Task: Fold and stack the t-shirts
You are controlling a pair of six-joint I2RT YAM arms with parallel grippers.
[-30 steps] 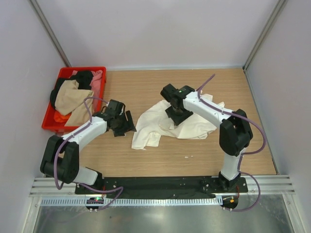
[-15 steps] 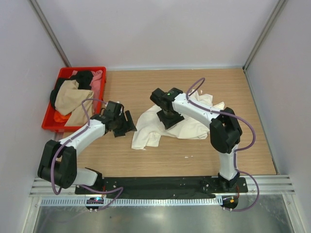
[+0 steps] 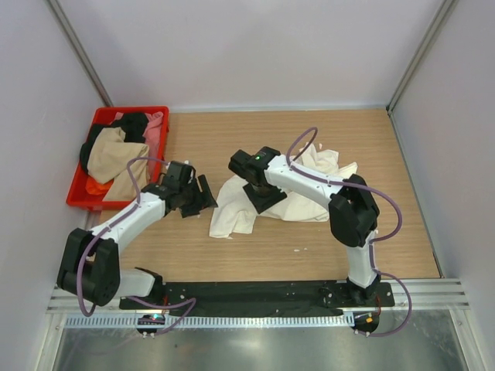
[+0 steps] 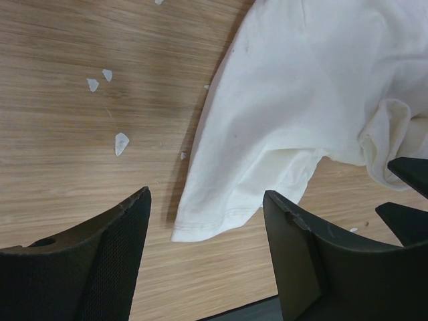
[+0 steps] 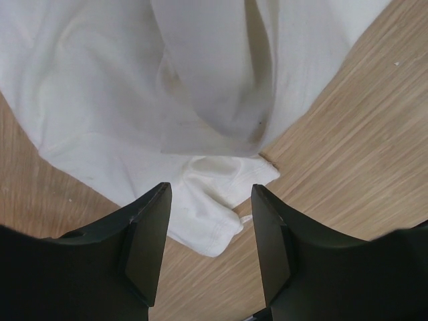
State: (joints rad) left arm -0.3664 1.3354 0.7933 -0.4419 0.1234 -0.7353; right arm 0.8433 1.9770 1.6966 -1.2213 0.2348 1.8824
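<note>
Cream shirt [image 3: 232, 209] crumpled on bench [image 3: 193, 247], left jaws spread wide beside its hem, right jaws parted above its folds, gripping nothing, more shirts [image 3: 112, 158] in crate [image 3: 77, 202]

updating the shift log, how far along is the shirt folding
Done: nothing folded or stacked yet. In hand: the cream shirt lies crumpled on the table, with the left tool and right tool open near its edges, neither gripping. Left: fold it, then the shirts heaped in the crate.
</note>
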